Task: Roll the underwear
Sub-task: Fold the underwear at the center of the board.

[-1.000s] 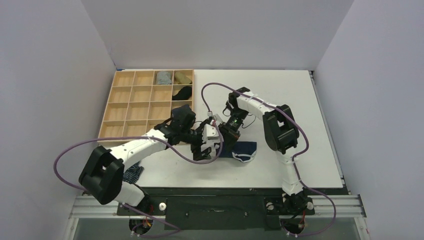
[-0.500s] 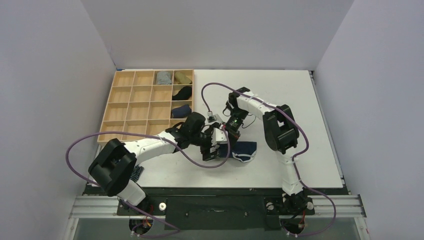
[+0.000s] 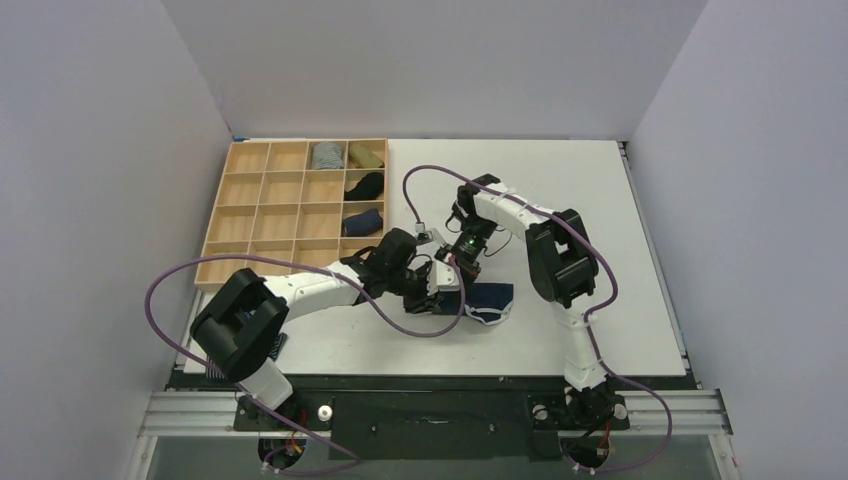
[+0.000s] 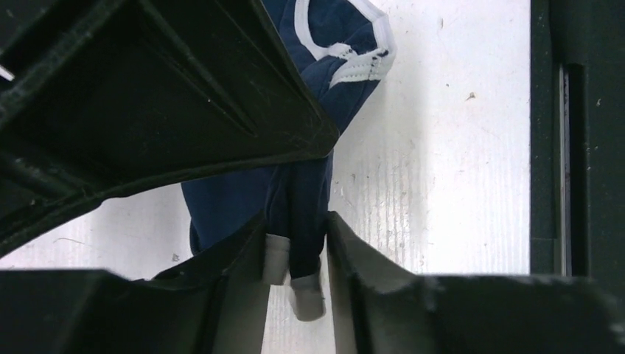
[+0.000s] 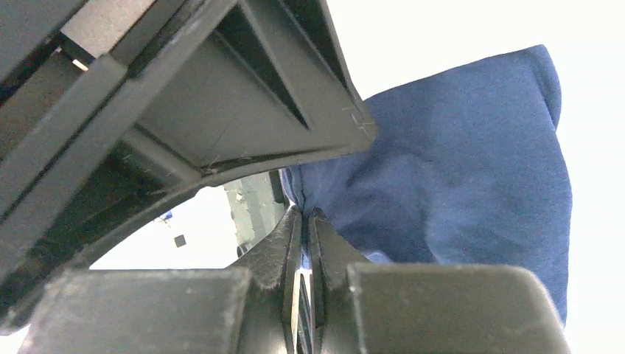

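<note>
Top external: stretching left arm [image 3: 310,290] low from its base toward table [image 3: 620,200] centre, wrist turned right. Arching right arm [image 3: 520,215] up, then folding back down to the same spot. Meeting both tips at left edge of underwear [image 3: 490,298], held up off table, right of wooden tray [image 3: 225,190].
Left wrist: pinching a navy fold between left gripper [image 4: 295,258] pads, jaws part-closed on it.
Right wrist: pressing right gripper [image 5: 304,228] jaws together on cloth edge, fabric bunching at tips.
</note>
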You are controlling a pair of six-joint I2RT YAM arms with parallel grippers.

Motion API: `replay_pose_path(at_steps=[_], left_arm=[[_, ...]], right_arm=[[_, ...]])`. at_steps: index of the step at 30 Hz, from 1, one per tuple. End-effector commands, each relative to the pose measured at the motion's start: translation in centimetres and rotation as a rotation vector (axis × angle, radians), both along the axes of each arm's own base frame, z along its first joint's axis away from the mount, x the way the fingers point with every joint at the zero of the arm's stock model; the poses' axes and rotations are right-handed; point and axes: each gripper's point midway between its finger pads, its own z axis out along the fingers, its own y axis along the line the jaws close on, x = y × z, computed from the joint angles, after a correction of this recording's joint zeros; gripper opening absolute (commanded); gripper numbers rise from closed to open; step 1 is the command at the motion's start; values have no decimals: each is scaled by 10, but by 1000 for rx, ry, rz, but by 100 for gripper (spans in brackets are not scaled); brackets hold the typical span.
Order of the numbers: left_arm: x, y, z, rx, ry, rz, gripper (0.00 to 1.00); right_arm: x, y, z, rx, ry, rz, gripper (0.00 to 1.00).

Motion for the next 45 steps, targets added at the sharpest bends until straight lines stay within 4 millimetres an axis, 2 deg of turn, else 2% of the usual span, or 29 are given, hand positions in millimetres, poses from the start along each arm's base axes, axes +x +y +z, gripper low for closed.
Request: replay_pose_path(at_steps=[1, 2, 4, 7, 8, 11, 15, 16, 17, 18, 19, 20, 21, 22, 23, 26, 32, 38, 45], left_arm=[[4, -15, 21, -52, -4, -23, 18], [4, -16, 22, -52, -1, -22, 6], [3, -16, 24, -51, 9, -19, 0], [1, -15, 26, -54, 23, -19, 0], [-2, -15, 27, -55, 33, -23, 0], [-8, -14, 28, -60, 63, -37, 0], [-12, -14, 27, -59, 138, -41, 0], [-12, -14, 26, -56, 162, -35, 0], [-11, -14, 27, -64, 181, -30, 0], [-9, -14, 26, -68, 206, -17, 0], [-6, -14, 29, -86, 219, -12, 0], [-1, -11, 30, -94, 243, 14, 0], [0, -13, 32, -113, 254, 13, 0], [5, -10, 33, -120, 276, 37, 0], [6, -10, 34, -131, 295, 40, 0], [14, -7, 35, -139, 319, 59, 0], [18, -8, 32, -144, 383, 75, 0], [22, -8, 34, -158, 443, 91, 0], [23, -9, 34, -167, 469, 93, 0]], right_arm=[[4, 6, 12, 55, -4, -17, 0], [5, 5, 12, 55, -4, -18, 0], [5, 4, 13, 51, -6, -21, 0], [9, 0, 18, 45, -29, -33, 13], [10, -1, 19, 42, -40, -34, 23], [18, -12, 28, 35, -83, -86, 43], [32, -30, 35, 29, -185, -162, 52], [33, -33, 42, 36, -209, -178, 53], [34, -38, 38, 29, -219, -193, 54], [34, -41, 43, 33, -246, -201, 55], [34, -46, 36, 19, -260, -210, 56], [33, -48, 41, 22, -293, -222, 56], [31, -51, 32, 11, -307, -225, 57], [25, -55, 30, 1, -310, -237, 57], [28, -55, 28, 2, -343, -241, 58], [22, -59, 25, 2, -364, -248, 59], [19, -57, 19, 17, -380, -263, 61], [32, -49, 11, 7, -512, -326, 62], [27, -46, 1, -8, -523, -332, 63]])
